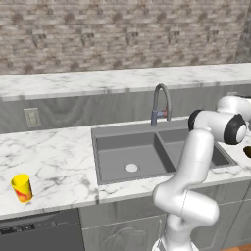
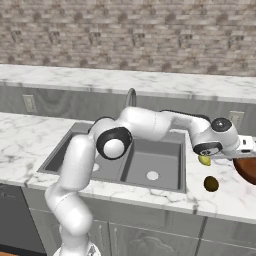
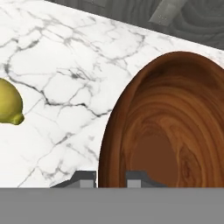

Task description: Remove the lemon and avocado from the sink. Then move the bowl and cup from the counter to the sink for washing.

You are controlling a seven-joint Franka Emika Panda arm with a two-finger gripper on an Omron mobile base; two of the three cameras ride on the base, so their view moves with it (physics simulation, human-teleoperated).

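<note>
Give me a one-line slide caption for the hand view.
Gripper straddles the near rim of the wooden bowl on the marble counter, lemon lying off to one side.

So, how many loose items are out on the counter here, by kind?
Fruit: 2, the lemon and the avocado
Dishes: 2, the bowl and the cup
Total: 4

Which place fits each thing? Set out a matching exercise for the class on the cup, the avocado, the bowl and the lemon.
Things:
1. cup
2. avocado
3. bowl
4. lemon

Places:
A. its rim between the gripper's fingertips
B. counter left of the sink
C. counter right of the sink, near the front edge
D. counter just beside the bowl

Pairs: 1-B, 2-C, 3-A, 4-D
</note>
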